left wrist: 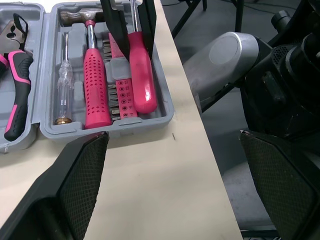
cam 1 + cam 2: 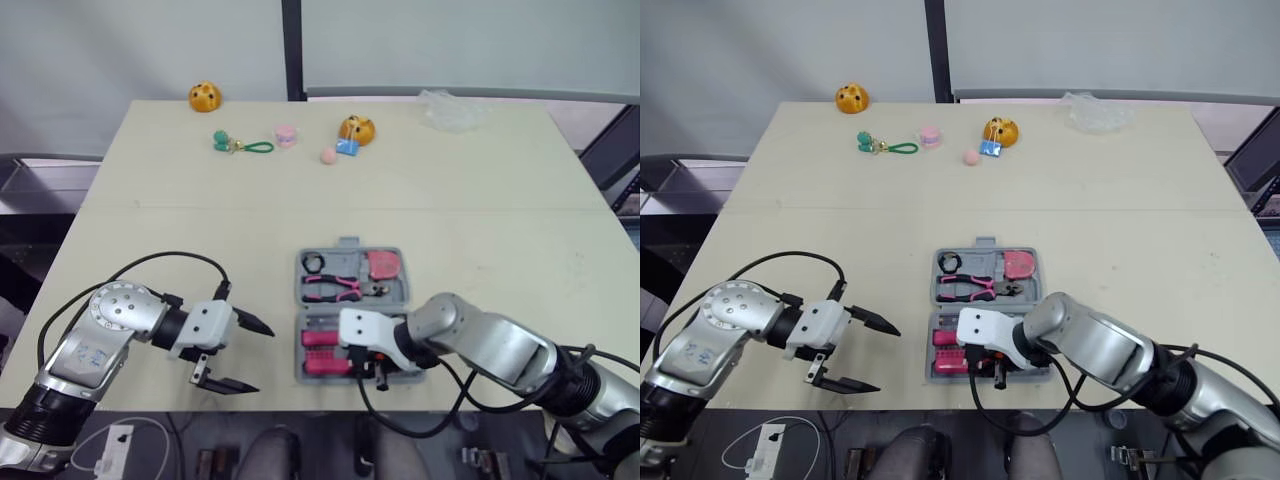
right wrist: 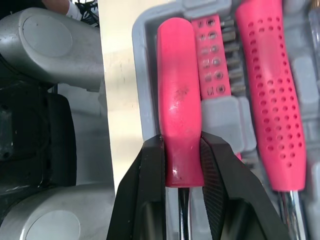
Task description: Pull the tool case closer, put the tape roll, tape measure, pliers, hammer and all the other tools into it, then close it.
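The place reads as a robotics test lab rather than a home or workshop. A plain beige table (image 2: pixel 480 200) stands against pale partition panels (image 2: pixel 150 40) split by a dark post (image 2: pixel 291 45). Unrelated props lie staged on it: an orange toy (image 2: pixel 204 96), a green keychain (image 2: pixel 240 145), a grey tool case (image 2: pixel 352 310). A white power strip (image 2: pixel 110 447) lies on the floor.

Tool case (image 2: pixel 301 290) sits mid-table (image 2: pixel 480 230) at the front edge, open. Far half: tape roll (image 2: pixel 313 263) left, tape measure (image 2: pixel 384 265) right, pliers (image 2: pixel 335 287) in front of both. Near half, hinge to edge: tester (image 1: pixel 62 85), hammer (image 1: pixel 96 85), bit holder (image 1: pixel 121 87), screwdriver (image 3: pixel 180 105). My right gripper (image 3: pixel 182 145) straddles the screwdriver, touching both sides. My left gripper (image 2: pixel 262 358) is left of the case, apart.
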